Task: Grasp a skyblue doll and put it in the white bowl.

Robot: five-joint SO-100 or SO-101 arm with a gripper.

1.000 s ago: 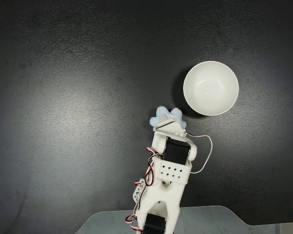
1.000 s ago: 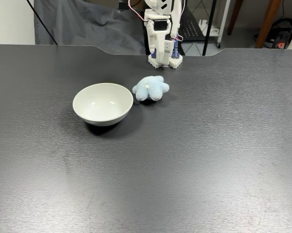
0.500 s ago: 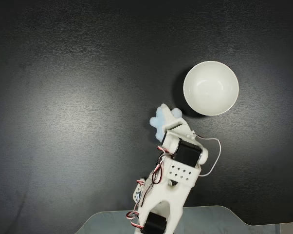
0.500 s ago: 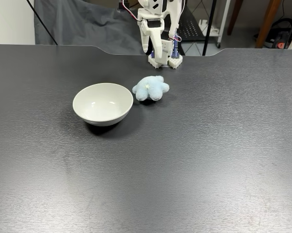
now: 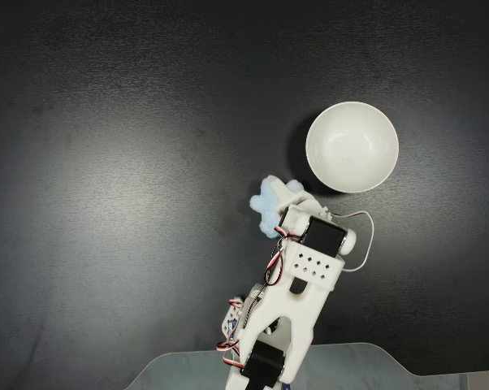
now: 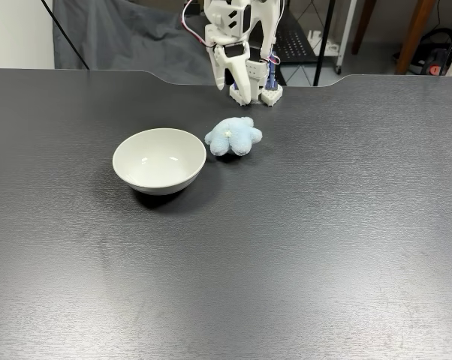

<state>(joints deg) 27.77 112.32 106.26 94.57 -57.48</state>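
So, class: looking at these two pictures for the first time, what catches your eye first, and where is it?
The white bowl stands out brightest against the dark table, empty. Right of it in the side-on fixed view lies the skyblue doll, close to it but apart. The white arm reaches over the doll from the table's far edge.

You get one fixed view straight down over the table (image 5: 106, 162), another low across it facing the arm (image 6: 241, 45), both sharing bowl (image 5: 352, 146) and toy (image 6: 233, 136).
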